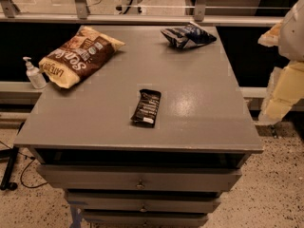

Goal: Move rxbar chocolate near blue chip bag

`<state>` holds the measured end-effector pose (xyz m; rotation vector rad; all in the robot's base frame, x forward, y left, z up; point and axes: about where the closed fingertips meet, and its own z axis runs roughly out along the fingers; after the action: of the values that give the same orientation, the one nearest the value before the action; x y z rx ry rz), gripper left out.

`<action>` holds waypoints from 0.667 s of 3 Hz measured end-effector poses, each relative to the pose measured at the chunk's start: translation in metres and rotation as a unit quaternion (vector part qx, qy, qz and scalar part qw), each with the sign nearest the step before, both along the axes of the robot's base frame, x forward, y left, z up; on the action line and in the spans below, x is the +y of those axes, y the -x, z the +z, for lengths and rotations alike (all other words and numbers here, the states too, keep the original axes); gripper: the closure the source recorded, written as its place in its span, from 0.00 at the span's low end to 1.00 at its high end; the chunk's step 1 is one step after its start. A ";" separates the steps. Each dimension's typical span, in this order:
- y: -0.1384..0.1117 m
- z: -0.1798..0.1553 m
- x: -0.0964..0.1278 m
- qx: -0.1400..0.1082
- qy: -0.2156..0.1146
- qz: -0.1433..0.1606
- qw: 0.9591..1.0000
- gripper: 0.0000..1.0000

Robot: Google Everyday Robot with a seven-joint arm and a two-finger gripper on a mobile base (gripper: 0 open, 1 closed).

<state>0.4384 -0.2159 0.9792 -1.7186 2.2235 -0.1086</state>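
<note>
The rxbar chocolate (146,108) is a small flat black-brown bar with white lettering. It lies flat near the middle of the grey table top (199,113), long side pointing away from me. The blue chip bag (186,36) is a wrinkly dark blue bag with white markings, lying at the far right corner of the table. My gripper (279,98) hangs at the right edge of the view, beyond the table's right side, well away from the bar and touching nothing.
A larger tan-and-brown chip bag (80,55) lies at the far left of the table. A small pump bottle (33,73) stands just off the left edge. Drawers (140,179) sit below the table front. A rail (142,19) runs behind the table.
</note>
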 end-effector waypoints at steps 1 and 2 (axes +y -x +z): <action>-0.001 0.001 0.001 -0.002 -0.001 0.000 1.000 0.00; -0.005 -0.004 0.004 -0.008 -0.024 0.000 1.000 0.00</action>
<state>0.4438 -0.2117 0.9756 -1.6860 2.1979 -0.0670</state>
